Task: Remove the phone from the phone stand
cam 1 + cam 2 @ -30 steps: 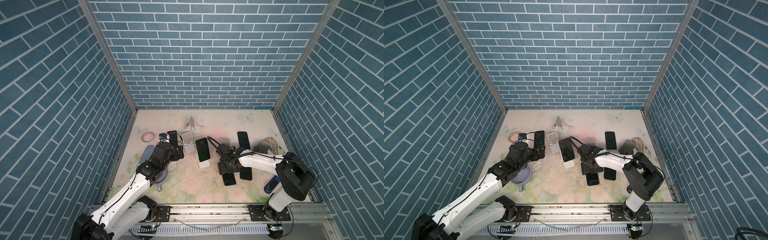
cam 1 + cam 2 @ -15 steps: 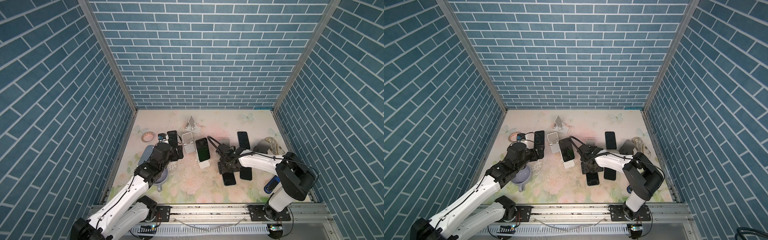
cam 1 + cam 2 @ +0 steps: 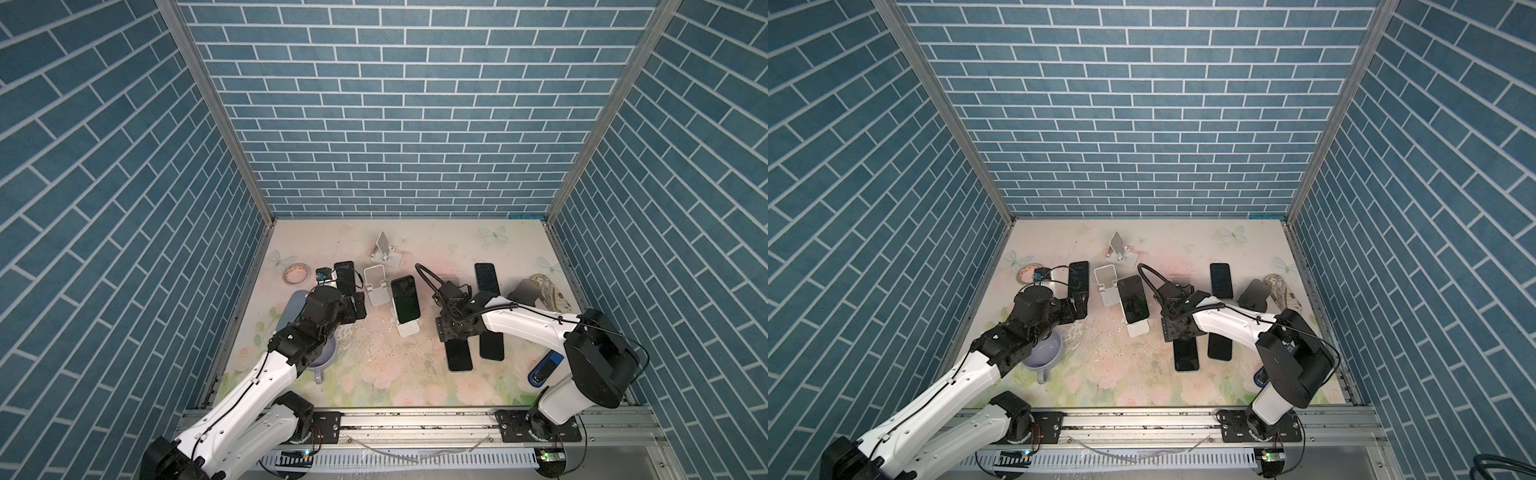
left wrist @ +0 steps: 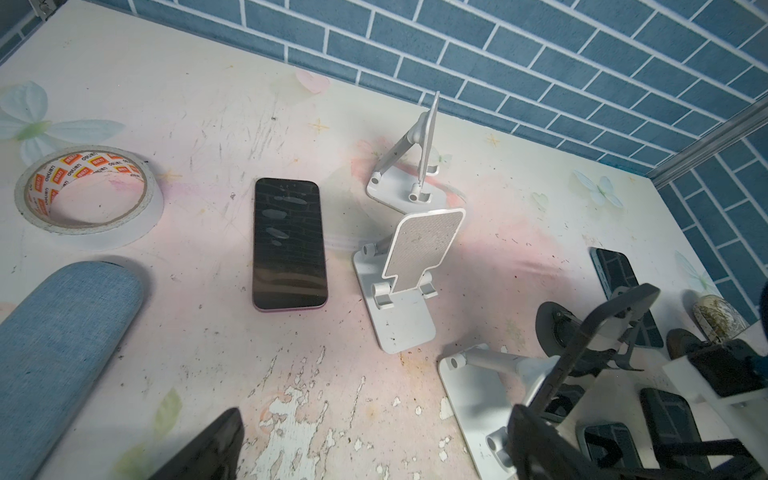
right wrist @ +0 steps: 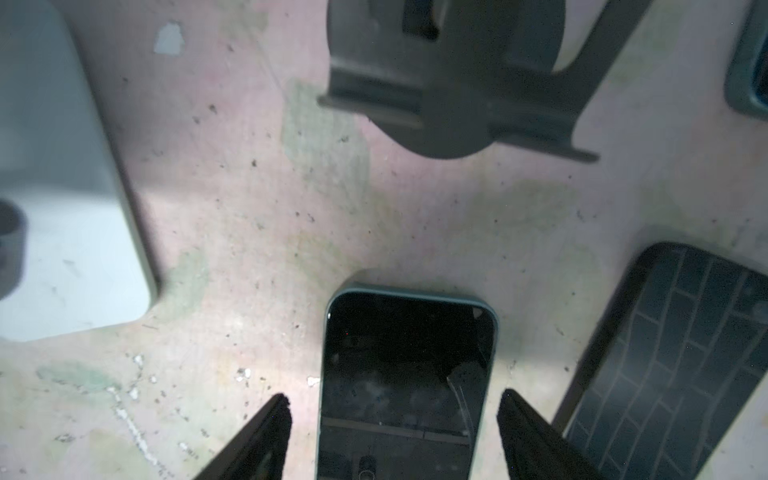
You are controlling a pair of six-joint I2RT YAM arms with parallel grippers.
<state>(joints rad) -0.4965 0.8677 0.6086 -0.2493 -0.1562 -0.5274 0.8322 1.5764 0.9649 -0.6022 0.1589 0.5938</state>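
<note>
Two hands are at work here, and neither one grips anything. The phone (image 3: 405, 298) leans screen-up on the white phone stand (image 3: 408, 329) near the middle of the tabletop (image 3: 374, 374), its lower edge in the stand's lip. In both top views it sits between the two arms.

The left hand (image 3: 358, 305) is spread wide and empty. It hovers just beside an empty white stand (image 4: 409, 274) and apart from the phone.

The right hand (image 5: 392, 397) points down over a dark flat phone (image 5: 407, 374) lying on the tabletop to the right of the phone stand. Its fingers (image 5: 274, 424) straddle that phone's long edges with bare tabletop showing on each side, so it is released rather than grasping. A second flat phone (image 5: 665, 353) lies just beside it, and a dark stand (image 5: 449, 79) stands a little beyond.

The left wrist view shows a tape roll (image 4: 89, 195), a blue fabric case (image 4: 62, 345) and a purple-edged phone (image 4: 289, 245) lying face up. A mug (image 3: 1044, 351) sits under the left arm.
</note>
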